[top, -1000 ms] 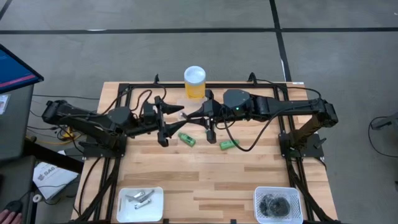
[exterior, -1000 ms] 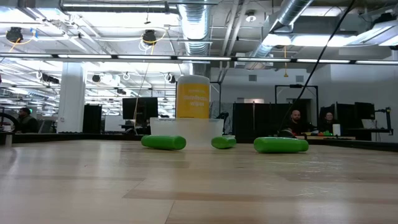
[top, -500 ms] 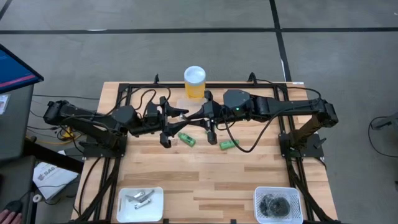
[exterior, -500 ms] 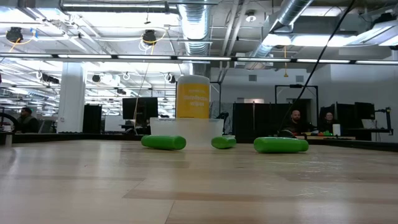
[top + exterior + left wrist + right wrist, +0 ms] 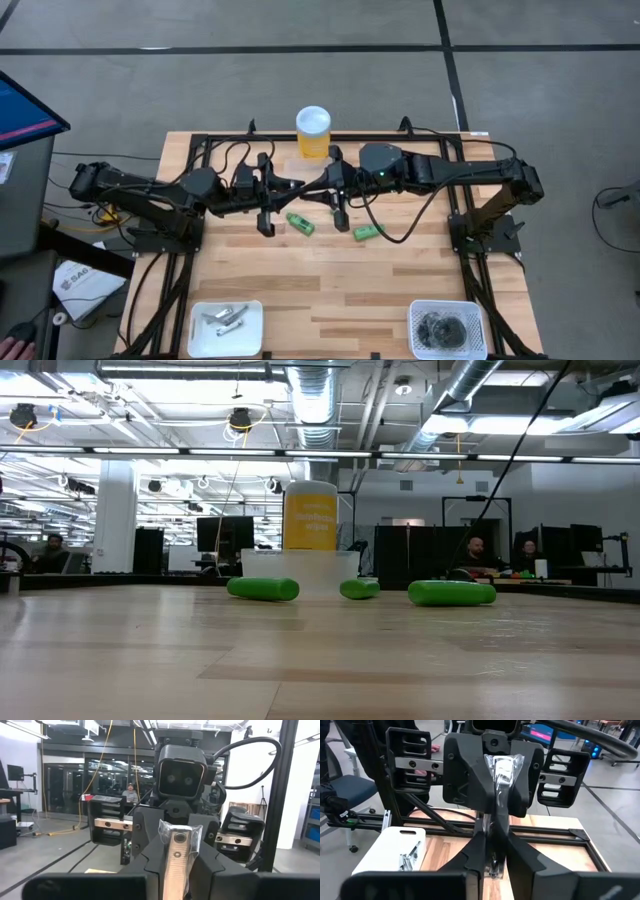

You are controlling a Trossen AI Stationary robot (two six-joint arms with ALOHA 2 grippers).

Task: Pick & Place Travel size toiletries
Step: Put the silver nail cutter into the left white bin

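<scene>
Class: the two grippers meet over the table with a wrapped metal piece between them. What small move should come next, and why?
Probably the right gripper should open. Both it and the left gripper appear shut on the metal piece, and the tray with the other metal pieces lies on the left arm's side.

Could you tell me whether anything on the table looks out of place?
Green tubes lie loose mid-table, outside the trays. The left gripper holds a wrapped metal piece against the right gripper; nothing looks damaged.

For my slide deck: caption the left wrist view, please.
Both pincers pinch one thin silvery metal piece in clear wrap, mid-handover.
</scene>
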